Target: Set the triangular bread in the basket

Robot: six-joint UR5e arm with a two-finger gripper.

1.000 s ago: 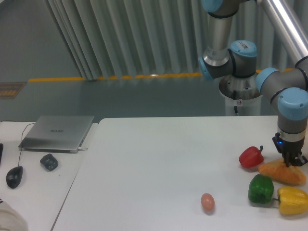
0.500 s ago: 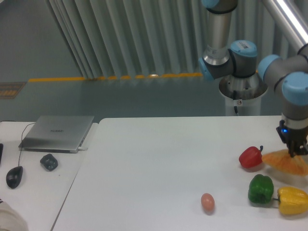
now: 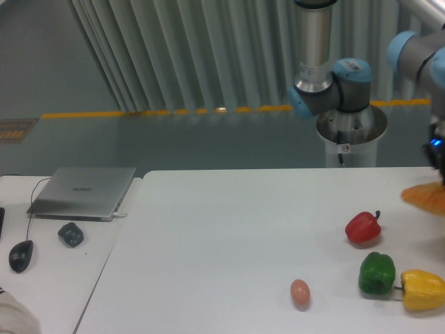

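Triangular bread (image 3: 424, 198) has risen off the table (image 3: 229, 236), now higher.

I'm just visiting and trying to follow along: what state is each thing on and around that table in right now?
triangular bread: lifted off the table, at the frame's right edge
end effector: mostly out of frame, grip not visible
red pepper: resting on table
green pepper: touching yellow pepper
egg: lying alone
laptop: closed

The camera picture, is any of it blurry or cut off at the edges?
In the camera view the triangular bread is soft with motion blur and cropped by the right edge; the claw is mostly out of frame there; the red pepper and egg look sharp.
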